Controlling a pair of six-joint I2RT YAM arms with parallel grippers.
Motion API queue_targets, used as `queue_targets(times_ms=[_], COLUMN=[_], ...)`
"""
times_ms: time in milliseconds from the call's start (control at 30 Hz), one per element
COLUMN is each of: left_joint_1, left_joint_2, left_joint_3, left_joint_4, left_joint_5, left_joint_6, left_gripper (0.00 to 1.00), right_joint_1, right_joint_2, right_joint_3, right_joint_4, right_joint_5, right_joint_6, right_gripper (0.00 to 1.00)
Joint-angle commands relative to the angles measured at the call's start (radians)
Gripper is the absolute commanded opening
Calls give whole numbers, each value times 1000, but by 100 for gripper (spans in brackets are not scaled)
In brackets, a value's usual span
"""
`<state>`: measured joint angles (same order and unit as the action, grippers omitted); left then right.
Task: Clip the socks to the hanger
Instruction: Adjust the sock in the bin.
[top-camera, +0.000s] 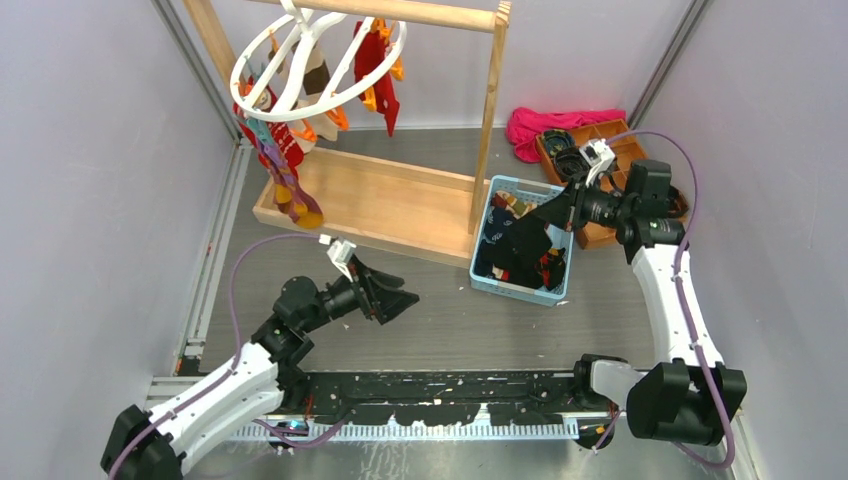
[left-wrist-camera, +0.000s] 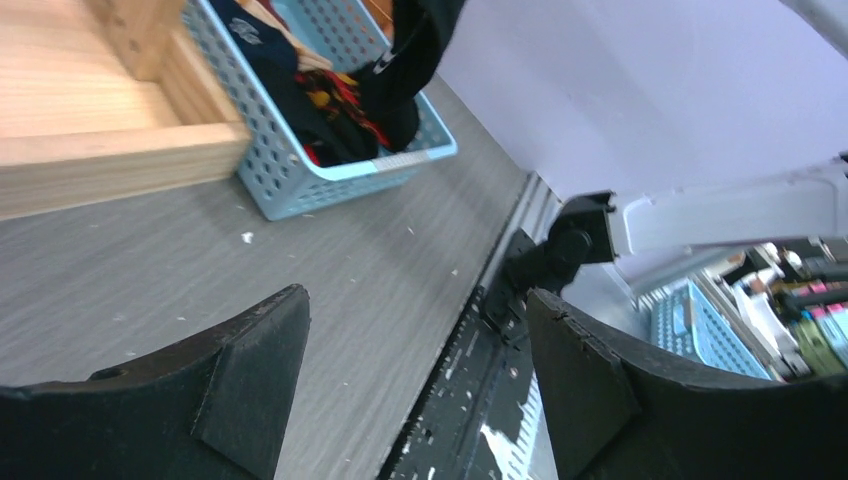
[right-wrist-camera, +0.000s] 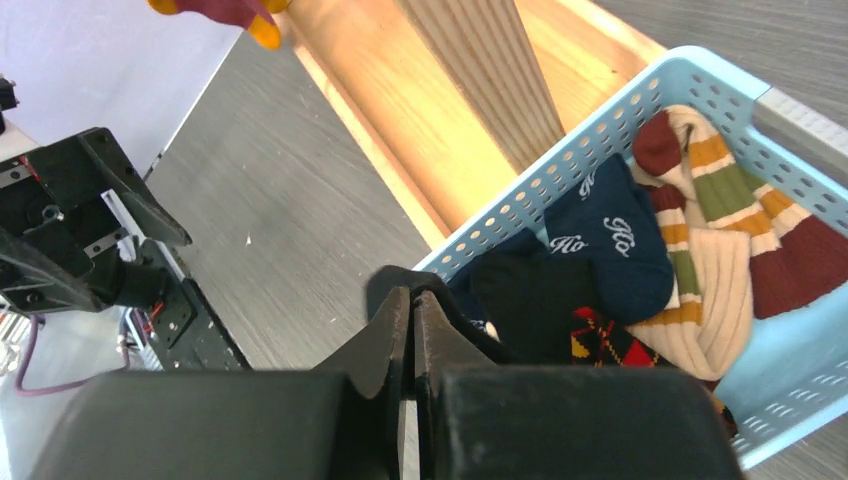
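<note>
Left gripper (top-camera: 398, 302) nearest overhead, spread, empty; right gripper (top-camera: 548, 215) holds black sock (top-camera: 530, 242) above basket (top-camera: 515, 288); hanger (top-camera: 300, 80) far left carries several socks. Left wrist: jaws spread. Right wrist: jaws pinching sock, more lie in basket.

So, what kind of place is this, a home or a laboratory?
Probably a laboratory robot test cell: plain walls with metal framing enclose a table, two arms are bolted at its edge, and a wooden rack and sock basket look like props.

Left claw (left-wrist-camera: 415, 312) wide, right claw (right-wrist-camera: 411, 305) closed.
</note>
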<state>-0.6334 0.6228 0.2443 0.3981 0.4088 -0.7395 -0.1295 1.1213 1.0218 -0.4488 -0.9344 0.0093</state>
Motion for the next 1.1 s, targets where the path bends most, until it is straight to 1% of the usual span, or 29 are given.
queue_targets(times_ms=[0,33,133,233,300,400,567,633,767,900,967,1000,1067], left_joint_1=[-102,-120,-147,-153,-154,-154,-154,-154,-153,-153,-154,-154,-153], left_joint_2=[48,68,126,150,140,105,39,17,-12,-33,-42,-42,-37], left_joint_3=[29,28,27,30,27,23,26,31,46,59,58,58,61], left_joint_4=[130,145,196,211,211,172,89,59,2,-40,-39,-35,-22], left_joint_5=[-58,-72,-83,-79,-84,-100,-127,-135,-150,-176,-194,-200,-202], left_joint_6=[53,57,47,42,46,66,111,131,180,229,260,276,311], left_gripper=[81,81,80,80,80,80,81,81,82,82,82,83,84], right_joint_1=[2,3,5,4,5,16,84,103,128,130,130,130,130], right_joint_2=[12,41,179,279,287,259,256,280,408,406,390,390,400], right_joint_3=[-29,-31,20,81,71,10,-4,8,86,88,85,94,129], right_joint_4=[0,-5,-103,-130,-84,27,162,203,174,211,254,251,207], right_joint_5=[-40,25,198,398,518,681,923,932,989,1049,1070,1054,979], right_joint_6=[-46,-44,-95,-58,-36,-23,-36,-47,-63,-102,-126,-130,-135], right_gripper=[1,1,2,3,3,3,3,3,5,11,15,18,32])
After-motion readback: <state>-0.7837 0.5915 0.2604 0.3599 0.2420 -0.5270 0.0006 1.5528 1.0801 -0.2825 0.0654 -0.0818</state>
